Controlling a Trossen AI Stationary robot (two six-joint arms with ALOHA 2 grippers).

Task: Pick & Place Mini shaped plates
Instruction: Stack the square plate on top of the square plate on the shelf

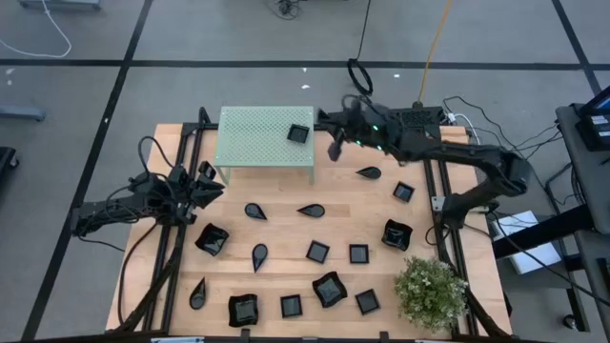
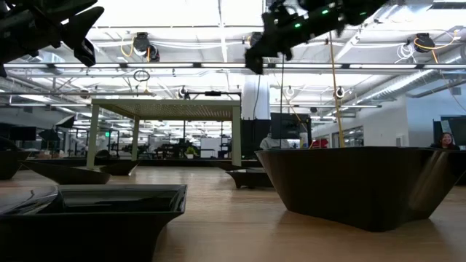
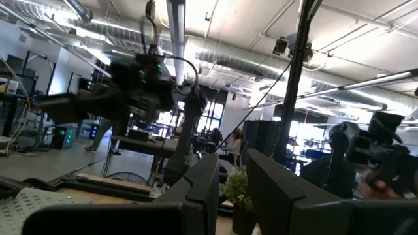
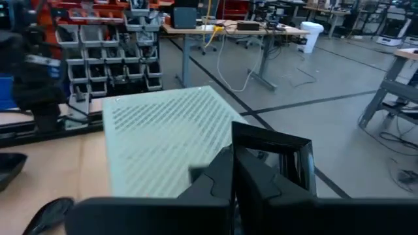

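Grey flooring crossed by dark tape lines surrounds a pale wooden table (image 1: 286,233), with a workshop of racks and benches beyond it. At about eleven o'clock on the table stands the green perforated platform (image 1: 257,138) on thin legs. A leafy potted plant (image 1: 431,291) sits at the five o'clock corner.

Reaching in from three o'clock, the right arm ends just off the platform's right edge, where the right gripper (image 1: 335,145) hangs above the table; in its wrist view the fingers (image 4: 225,176) are closed on a small black square plate. The left arm waits at nine o'clock, its left gripper (image 1: 208,183) raised beside the platform's near leg; its fingers (image 3: 202,186) stand slightly apart and empty.

One small square plate (image 1: 299,134) rests on the platform near its right end. Other mini shaped plates (image 1: 317,252) lie scattered over the table below and to the right of the platform: squares, teardrops (image 1: 311,211) and a few larger wavy-rimmed dishes (image 1: 396,233).
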